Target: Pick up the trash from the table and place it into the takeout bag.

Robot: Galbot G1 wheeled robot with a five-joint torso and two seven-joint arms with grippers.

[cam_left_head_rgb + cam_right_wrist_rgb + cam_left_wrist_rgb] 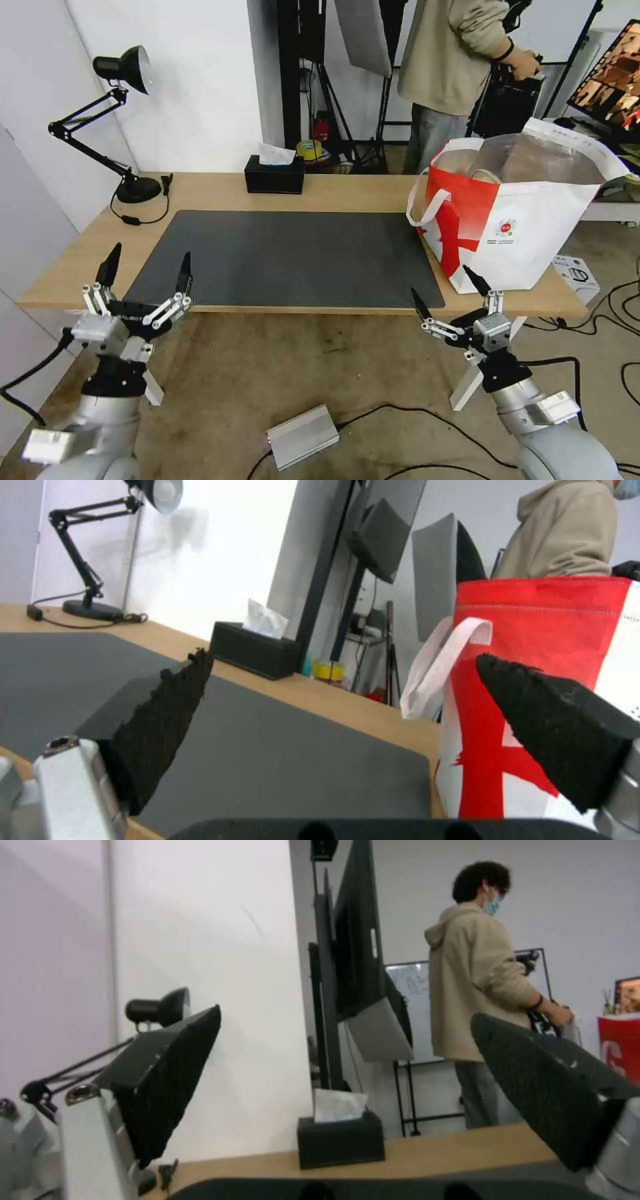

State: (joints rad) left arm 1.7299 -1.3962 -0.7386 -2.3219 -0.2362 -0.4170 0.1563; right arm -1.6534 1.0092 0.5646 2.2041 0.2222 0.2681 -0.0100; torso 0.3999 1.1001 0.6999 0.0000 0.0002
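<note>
Both grippers, left (145,268) and right (451,289), hang wide and empty before the counter (353,193); the bag (527,220), a bowl rim showing inside, stands just beyond the right gripper.

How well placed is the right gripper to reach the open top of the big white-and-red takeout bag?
Probably yes. The right gripper, open and empty, hovers at the table's near edge, beside the white-and-red takeout bag, nothing between them. It sits below the rim, so it must rise first.
</note>
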